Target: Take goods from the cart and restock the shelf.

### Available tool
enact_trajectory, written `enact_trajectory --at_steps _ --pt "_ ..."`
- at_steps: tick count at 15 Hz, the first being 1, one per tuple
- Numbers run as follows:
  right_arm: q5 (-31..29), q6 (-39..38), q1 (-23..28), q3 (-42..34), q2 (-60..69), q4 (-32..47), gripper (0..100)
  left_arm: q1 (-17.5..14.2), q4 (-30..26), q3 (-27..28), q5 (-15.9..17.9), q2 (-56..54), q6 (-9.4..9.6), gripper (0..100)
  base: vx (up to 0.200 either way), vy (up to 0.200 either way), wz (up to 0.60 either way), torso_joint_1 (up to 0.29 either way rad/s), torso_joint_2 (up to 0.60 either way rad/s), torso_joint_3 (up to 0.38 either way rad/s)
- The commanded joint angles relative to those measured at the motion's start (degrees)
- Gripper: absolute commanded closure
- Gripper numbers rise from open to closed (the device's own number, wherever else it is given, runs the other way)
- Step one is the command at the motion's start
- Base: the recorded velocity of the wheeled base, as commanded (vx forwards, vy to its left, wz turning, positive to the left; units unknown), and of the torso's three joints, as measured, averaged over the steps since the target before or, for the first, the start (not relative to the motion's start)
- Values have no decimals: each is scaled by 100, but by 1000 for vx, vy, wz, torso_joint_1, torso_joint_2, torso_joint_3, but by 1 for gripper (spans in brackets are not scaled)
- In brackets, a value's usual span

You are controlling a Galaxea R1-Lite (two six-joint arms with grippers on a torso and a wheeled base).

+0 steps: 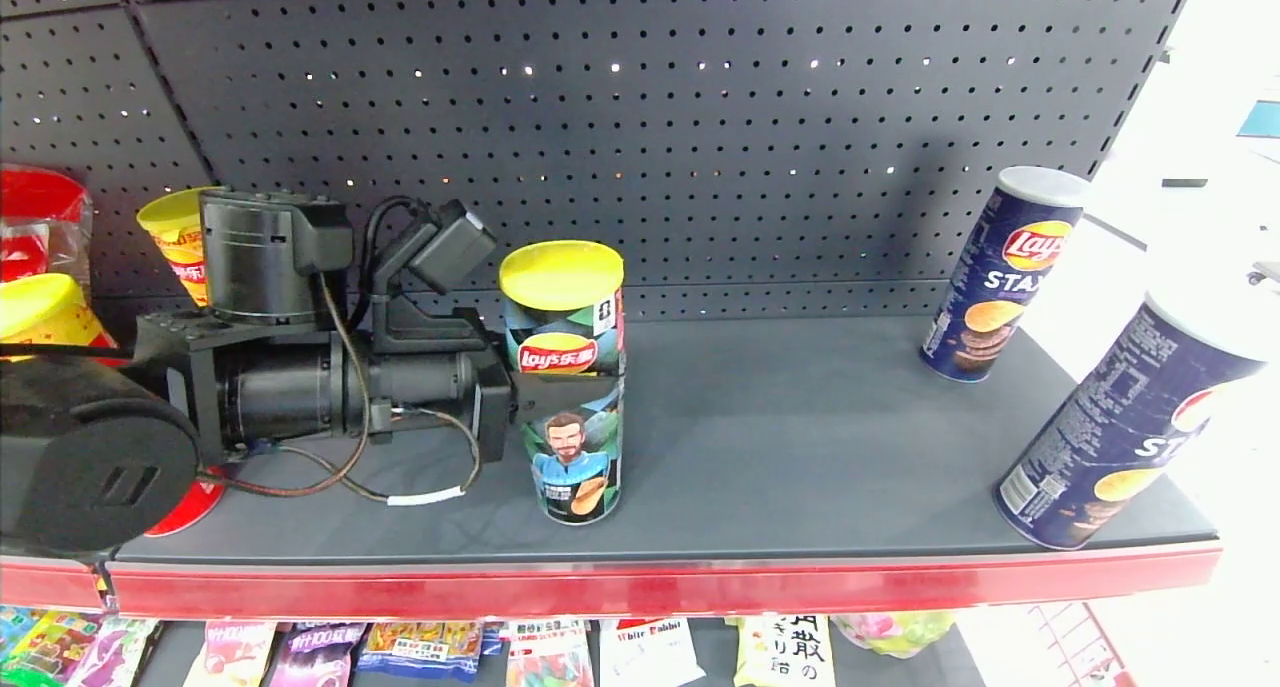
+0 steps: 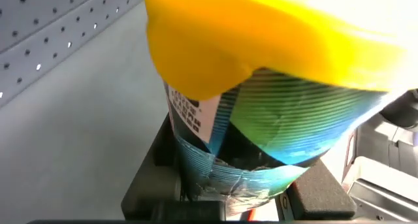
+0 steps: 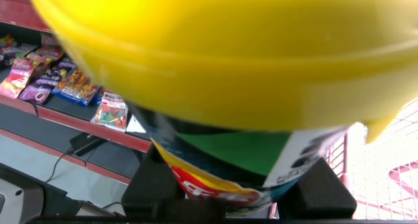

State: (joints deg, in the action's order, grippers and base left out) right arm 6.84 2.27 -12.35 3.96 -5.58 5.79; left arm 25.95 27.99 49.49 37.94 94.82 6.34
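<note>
A chip can (image 1: pixel 565 447) with a yellow lid stands upright on the grey shelf (image 1: pixel 800 447), left of its middle. My left gripper (image 1: pixel 540 392) reaches in from the left and is shut on the can at mid-height. In the left wrist view the same can (image 2: pixel 281 119) sits between the black fingers (image 2: pixel 320 191) of the left gripper (image 2: pixel 238 185). My right gripper (image 3: pixel 238 191) is shut on a second yellow-lidded chip can (image 3: pixel 248 152), held off the shelf with lower shelves and floor behind it.
Two blue chip cans stand on the shelf's right side, one at the back (image 1: pixel 1000 277) and one at the front corner (image 1: pixel 1130 417). More yellow-lidded cans (image 1: pixel 180 232) sit behind my left arm. Snack packets (image 1: pixel 420 652) fill the lower shelf. A red wire cart (image 3: pixel 385 178) is close by.
</note>
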Motion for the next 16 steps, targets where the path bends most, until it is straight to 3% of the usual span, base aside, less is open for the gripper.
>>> enact_trajectory --at_steps 1,6,13,16 --pt "10 2 -4 -1 -4 1 100 6 163 -203 -23 -148 8 100 0 0 0 0 0 0" --pt "2 11 -4 -1 -4 1 100 6 664 -810 -50 -148 8 100 0 0 0 0 0 0" --pt "10 2 -4 -1 -4 1 100 33 752 -819 -50 -104 -54 100 0 0 0 0 0 0" --pt "10 2 -4 -1 -4 1 100 50 725 -836 -50 -245 -194 100 0 0 0 0 0 0"
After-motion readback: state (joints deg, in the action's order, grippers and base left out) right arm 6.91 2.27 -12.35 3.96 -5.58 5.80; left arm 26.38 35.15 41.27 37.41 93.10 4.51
